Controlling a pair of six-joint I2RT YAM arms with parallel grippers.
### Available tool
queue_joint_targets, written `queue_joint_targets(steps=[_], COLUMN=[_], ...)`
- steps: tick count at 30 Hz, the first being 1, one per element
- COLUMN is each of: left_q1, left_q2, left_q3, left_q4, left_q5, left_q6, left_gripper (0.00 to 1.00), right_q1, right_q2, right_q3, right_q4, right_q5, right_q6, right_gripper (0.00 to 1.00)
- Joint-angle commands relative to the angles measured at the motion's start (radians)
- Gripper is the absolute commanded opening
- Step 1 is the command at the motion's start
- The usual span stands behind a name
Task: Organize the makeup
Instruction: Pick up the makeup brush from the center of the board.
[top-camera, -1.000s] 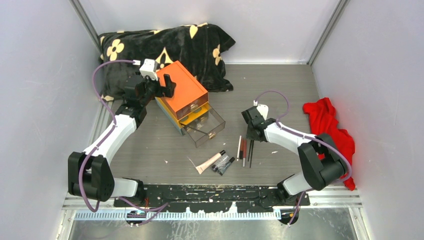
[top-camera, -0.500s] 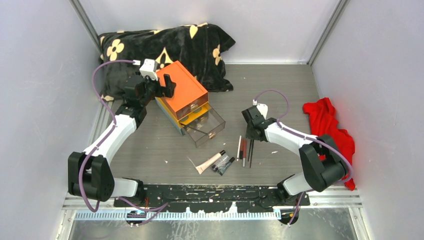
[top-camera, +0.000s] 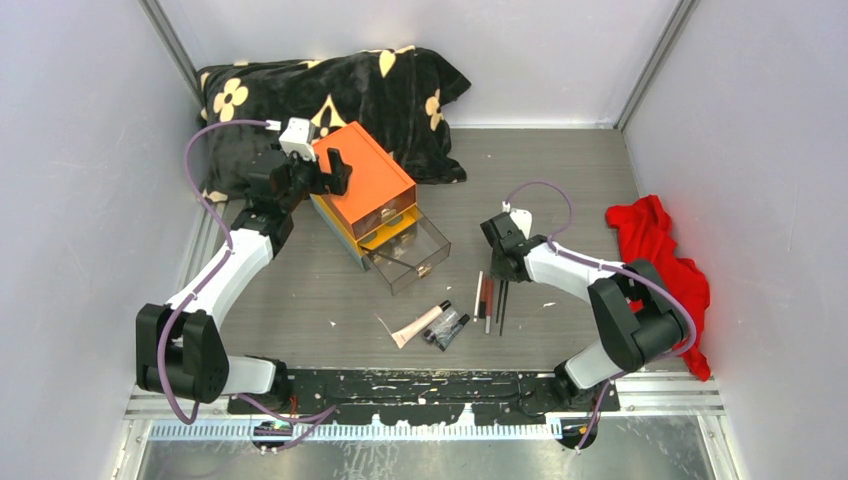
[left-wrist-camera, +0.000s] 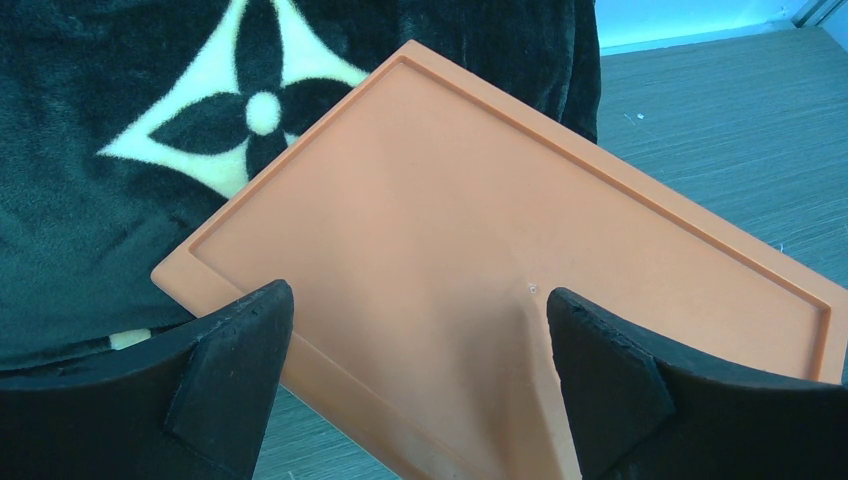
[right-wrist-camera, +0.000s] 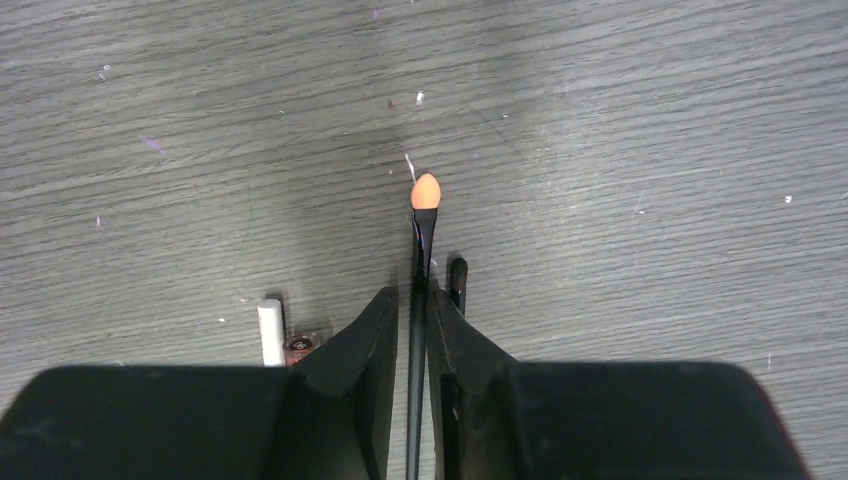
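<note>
Item 1: thin applicator (right-wrist-camera: 425, 195), probably light, stiff, slippery; my right gripper (right-wrist-camera: 412, 300) is still part open around its shaft behind the tip.

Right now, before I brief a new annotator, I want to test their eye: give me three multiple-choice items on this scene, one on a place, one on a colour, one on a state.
1. What is the left hand over? A. a bowl B. the orange box C. a laptop
2. What colour is the tip of the thin black applicator at the right hand? A. orange B. blue C. white
3. How is the lowest clear drawer? A. shut B. pulled out C. upside down

B: the orange lid shows under the open hand. A: the tip ahead of the hand still part open around it is orange. B: the top view shows it sticking out.
</note>
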Motion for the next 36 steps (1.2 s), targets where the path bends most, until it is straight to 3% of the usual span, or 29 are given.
queue_joint_targets(steps=[1, 7, 12, 19, 29, 36], left_q1=[0.013, 0.013, 0.013, 0.013, 0.013, 0.013], left_q2=[0.031, 0.026, 0.022, 0.019, 0.024, 0.026], left_q3=[-0.060, -0.065, -0.065, -0.068, -0.063, -0.066], left_q4=[-0.215, -0.213, -0.211, -0.208, -0.197, -0.194], left_q5=[-0.029, -0.031, -0.034, -0.040, -0.032, -0.031], left_q6=[-0.033, -0.033, -0.032, -0.030, -0.044, -0.050], left_gripper=[0.98, 0.98, 0.98, 0.98, 0.98, 0.98], right_q1=[-0.002, -0.010, -0.012, -0.011, -0.012, -0.008], right_q2=[0.014, 0.019, 0.026, -0.006, -0.124, -0.141], right_q3=[0.014, -0.007, -0.022, -0.011, 0.299, 0.420], right_q4=[0.044, 0.049, 0.050, 0.043, -0.169, -0.166], right_q5=[0.022, 0.024, 0.035, 0.030, 0.101, -0.024], right_q6=[-0.002, -0.002, -0.005, -0.022, -0.161, -0.177], right_gripper=[0.23, 0.22, 0.01, 0.01, 0.01, 0.01])
